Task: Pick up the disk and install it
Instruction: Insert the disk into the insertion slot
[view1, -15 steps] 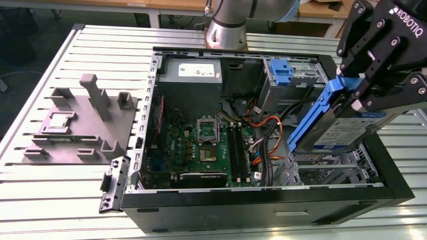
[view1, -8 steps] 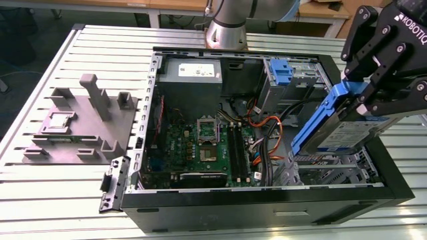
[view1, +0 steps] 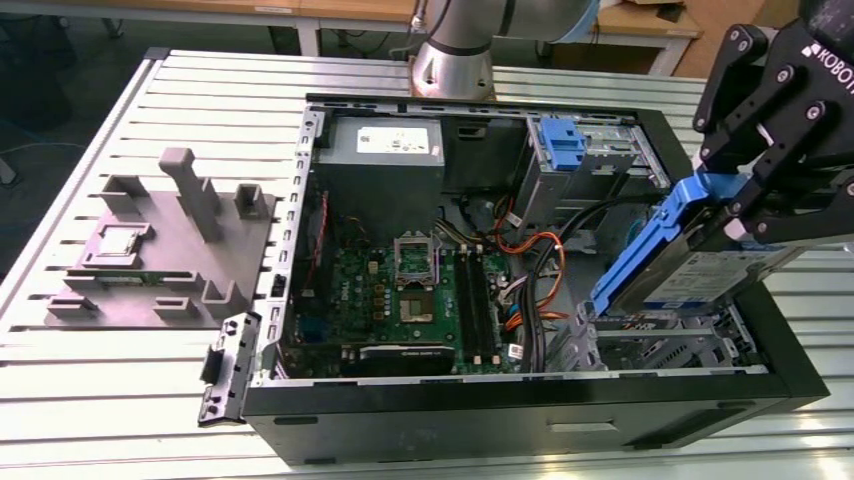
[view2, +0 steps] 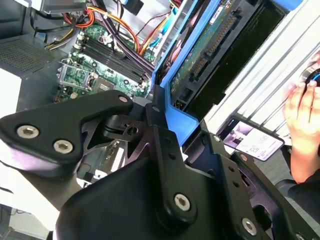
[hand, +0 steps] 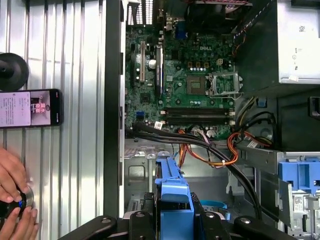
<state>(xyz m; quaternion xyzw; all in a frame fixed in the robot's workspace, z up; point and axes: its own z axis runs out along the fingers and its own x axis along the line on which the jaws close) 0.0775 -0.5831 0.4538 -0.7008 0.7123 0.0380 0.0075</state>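
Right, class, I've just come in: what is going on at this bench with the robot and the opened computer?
The robot's hand grips the disk by its blue carrier, holding it tilted over the lower drive bay at the exterior view's right of the open computer case. The disk is not yet seated. A grey fixture block sits on the table beside the case. In the first wrist view, a person's hands work a small controller near a phone.

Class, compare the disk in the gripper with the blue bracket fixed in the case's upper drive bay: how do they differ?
The disk hangs tilted in the gripper over the case's lower bay; the blue bracket sits fixed in the upper bay. The disk's blue frame holds a silver drive with a label; the bracket holds none. The disk looks larger. Both have bright blue plastic.
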